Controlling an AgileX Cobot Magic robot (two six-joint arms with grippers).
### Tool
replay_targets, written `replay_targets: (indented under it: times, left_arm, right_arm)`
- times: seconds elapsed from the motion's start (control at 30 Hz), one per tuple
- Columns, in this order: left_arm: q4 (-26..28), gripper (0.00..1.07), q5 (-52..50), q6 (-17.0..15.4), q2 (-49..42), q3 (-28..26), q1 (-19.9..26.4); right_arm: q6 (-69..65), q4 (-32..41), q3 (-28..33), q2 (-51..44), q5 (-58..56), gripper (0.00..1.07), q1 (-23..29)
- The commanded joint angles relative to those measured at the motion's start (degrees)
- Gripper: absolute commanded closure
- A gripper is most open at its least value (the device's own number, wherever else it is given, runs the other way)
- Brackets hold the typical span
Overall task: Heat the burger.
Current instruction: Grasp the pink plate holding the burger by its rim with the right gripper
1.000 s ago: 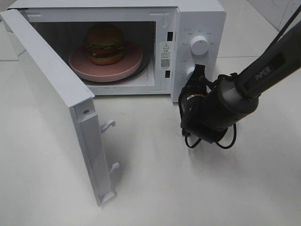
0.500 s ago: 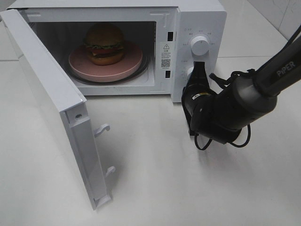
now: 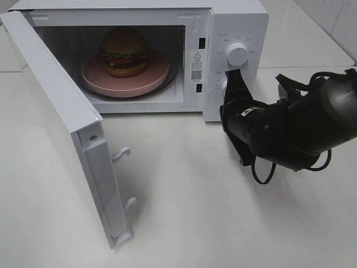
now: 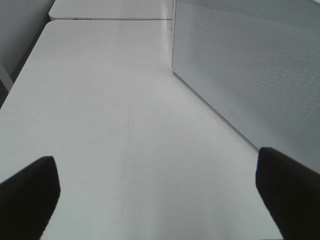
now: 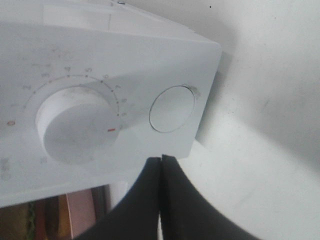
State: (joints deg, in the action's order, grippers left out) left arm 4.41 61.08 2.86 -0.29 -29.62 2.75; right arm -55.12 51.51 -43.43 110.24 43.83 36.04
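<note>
The burger [image 3: 124,51] sits upright on the pink plate [image 3: 159,72] inside the microwave [image 3: 234,22], whose door [image 3: 56,111] stands swung wide open. My right gripper [image 3: 234,84] is outside the cavity, up against the control panel [image 3: 248,39] just below the upper knob [image 3: 237,54], so the burger lies well apart from it, back in the cavity on the door side of the panel. From my right wrist I see my right gripper [image 5: 161,159] with its two fingers [image 5: 145,200] pressed flat together and nothing between them. Their tips point at the panel's edge, near a round button [image 5: 172,108] and beside a dial [image 5: 75,125] with a red mark. I cannot tell whether the tips touch the panel. My left gripper [image 4: 159,187] hangs over the white table [image 4: 100,100] beside the door's outer face [image 4: 250,65]. Its fingers [image 4: 30,192] are spread wide and it holds nothing.
</note>
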Motion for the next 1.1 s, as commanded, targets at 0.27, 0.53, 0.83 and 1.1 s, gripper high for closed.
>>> replay_targets:
  times: [0.27, 0.53, 0.83, 1.1]
  left_arm:
    - [0.11, 0.07, 0.23, -0.23, -1.09, 0.06, 0.11]
    - [0.11, 0.07, 0.23, -0.23, -1.09, 0.06, 0.11]
    - [0.11, 0.07, 0.23, -0.23, -1.09, 0.06, 0.11]
    - [0.11, 0.07, 0.23, -0.23, -1.09, 0.06, 0.11]
  right_arm:
    - [19.65, -7.51, 5.21, -10.03, -11.69, 1.06, 0.0]
    - [30.25, -19.31, 5.1, -16.9, -26.53, 1.05, 0.0]
    - [44.0, -22.4, 5.1, -21.89, -41.6, 1.04, 0.0]
    - [58.04, -23.26, 2.86, -24.47, -54.32, 1.04, 0.0]
